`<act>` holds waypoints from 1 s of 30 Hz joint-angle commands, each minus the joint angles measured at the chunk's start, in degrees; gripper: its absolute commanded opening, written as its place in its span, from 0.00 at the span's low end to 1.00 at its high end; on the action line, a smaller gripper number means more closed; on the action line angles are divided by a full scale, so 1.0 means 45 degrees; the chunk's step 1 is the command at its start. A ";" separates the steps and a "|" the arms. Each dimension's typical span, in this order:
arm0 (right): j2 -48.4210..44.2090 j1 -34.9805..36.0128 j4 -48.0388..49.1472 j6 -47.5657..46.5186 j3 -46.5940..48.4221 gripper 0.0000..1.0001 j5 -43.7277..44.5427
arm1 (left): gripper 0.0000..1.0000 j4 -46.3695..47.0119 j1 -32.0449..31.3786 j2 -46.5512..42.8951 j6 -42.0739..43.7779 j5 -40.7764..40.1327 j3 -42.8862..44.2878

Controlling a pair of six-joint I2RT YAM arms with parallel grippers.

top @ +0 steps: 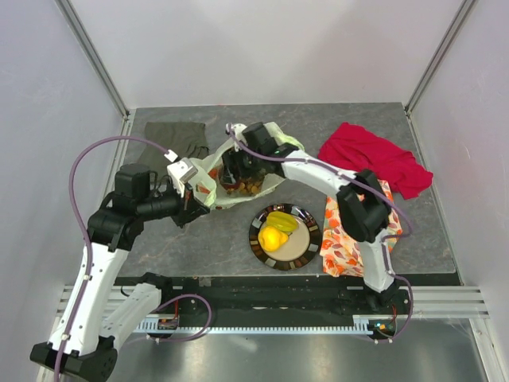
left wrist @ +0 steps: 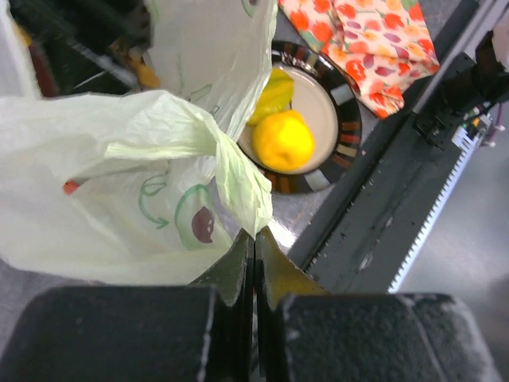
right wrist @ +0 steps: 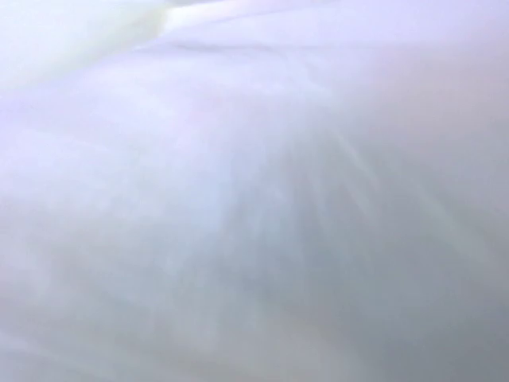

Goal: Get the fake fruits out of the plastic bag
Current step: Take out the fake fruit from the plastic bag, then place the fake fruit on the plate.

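The pale yellow-green plastic bag (top: pixel 278 135) lies at mid-table, its mouth open. My left gripper (top: pixel 196 204) is shut on a pinched fold of the bag (left wrist: pixel 119 183), as the left wrist view (left wrist: pixel 254 232) shows. My right gripper (top: pixel 233 175) reaches down into the bag's mouth; its fingers are hidden, and the right wrist view shows only a whitish blur. Brown and reddish fruits (top: pixel 251 188) show inside the bag. A yellow lemon (top: pixel 271 238) (left wrist: pixel 283 141) and a yellow-green piece (top: pixel 282 220) (left wrist: pixel 274 91) lie on the striped plate (top: pixel 312 247) (left wrist: pixel 350 119).
An olive-grey folded cloth (top: pixel 171 139) lies at the back left, a red cloth (top: pixel 374 155) at the back right, and an orange-flowered cloth (top: pixel 350 239) (left wrist: pixel 374 40) right of the plate. A black rail (left wrist: pixel 382 215) runs along the near table edge.
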 commanded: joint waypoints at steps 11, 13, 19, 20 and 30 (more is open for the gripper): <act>-0.6063 -0.1163 0.0080 -0.4395 -0.2051 0.47 -0.5088 | 0.01 0.2775 0.0015 0.1177 0.0539 -0.1090 0.0102; -0.7192 -0.1358 -0.0154 -0.4847 -0.1973 0.47 -0.4660 | 0.02 0.3008 0.0015 0.1373 0.0580 -0.1148 0.0083; -0.9560 -0.1964 -0.4243 -0.6407 -0.1502 0.47 -0.3901 | 0.02 0.4217 0.0015 0.1590 -0.0219 -0.1128 0.0083; -0.9795 -0.2022 -0.4818 -0.7262 -0.1677 0.47 -0.3606 | 0.02 0.4355 0.0015 0.1551 -0.0240 -0.1167 0.0141; -1.2259 -0.2570 -0.6529 -0.8173 -0.7437 0.42 -0.0988 | 0.02 0.4454 0.0404 0.1199 -0.0396 -0.1306 0.1254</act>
